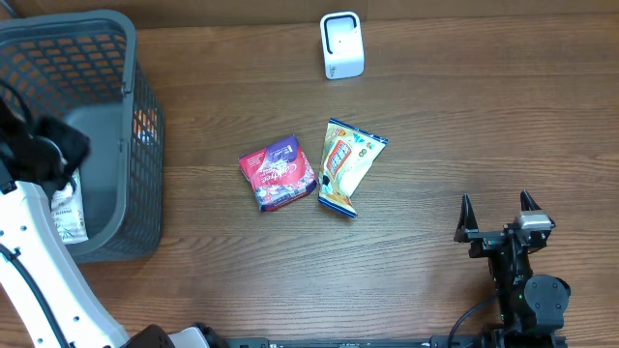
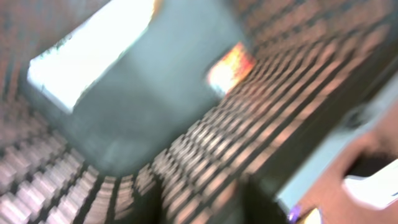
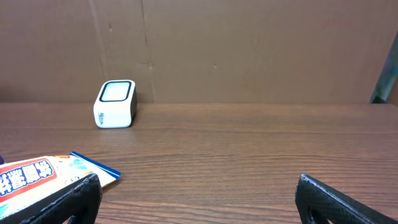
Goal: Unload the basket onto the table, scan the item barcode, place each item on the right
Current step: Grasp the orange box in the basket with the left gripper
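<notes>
Brown wood-grain bench, with a plain cardboard-coloured wall behind its far edge.

Near the middle, two packets just beside each other:
- Red packet on the left, with a purple patch and white script too small to read.
- Yellow packet on the right, lying slantwise. Shows bold blue-edged characters on an orange band and a blue border in the right wrist view, but only part of the print is in frame, so unread.

White scanner upright close to the far edge, well apart from both packets, with a dark-rimmed pale window on its face. Small grey lettering low on its side, illegible.

Grey mesh basket at the far left corner. Inside it, against the near wall, a white packet with dark print, partly covered by the white left arm.

Left gripper high above the basket. Left wrist view badly smeared: only mesh, a pale patch and an orange blotch, perhaps a label. Fingers partly open; cannot tell whether they are moving.

Right gripper by the near right corner, fingers spread wide with nothing between them, facing the scanner across bare wood. Nothing in the way between scanner and packets.
</notes>
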You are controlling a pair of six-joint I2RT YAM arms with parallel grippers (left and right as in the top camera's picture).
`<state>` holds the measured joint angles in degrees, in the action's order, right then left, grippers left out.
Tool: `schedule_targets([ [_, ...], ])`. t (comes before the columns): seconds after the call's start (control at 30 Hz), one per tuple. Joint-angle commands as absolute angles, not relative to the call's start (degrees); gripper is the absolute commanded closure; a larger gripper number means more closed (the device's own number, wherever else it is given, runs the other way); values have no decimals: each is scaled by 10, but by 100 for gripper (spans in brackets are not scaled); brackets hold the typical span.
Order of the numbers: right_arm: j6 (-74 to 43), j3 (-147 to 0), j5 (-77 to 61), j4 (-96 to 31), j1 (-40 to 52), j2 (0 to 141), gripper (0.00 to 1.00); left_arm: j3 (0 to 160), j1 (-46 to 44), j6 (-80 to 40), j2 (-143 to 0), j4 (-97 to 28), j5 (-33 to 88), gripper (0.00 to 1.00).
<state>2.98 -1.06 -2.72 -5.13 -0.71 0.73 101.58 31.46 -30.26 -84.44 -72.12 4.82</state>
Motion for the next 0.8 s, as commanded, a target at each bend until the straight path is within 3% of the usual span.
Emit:
schedule_targets([
  [0.0,29,-5,-26,-47,-5,2,0,1033,312,-309,-847,-662,31,50],
  [0.3,29,-5,-26,-47,-5,2,0,1033,310,-309,-928,-517,32,25],
  [0.5,29,-5,-26,-47,-5,2,0,1033,308,-301,-1007,-493,76,24],
  [0.77,29,-5,-26,-47,-5,2,0,1033,283,-197,-1101,-467,81,16],
])
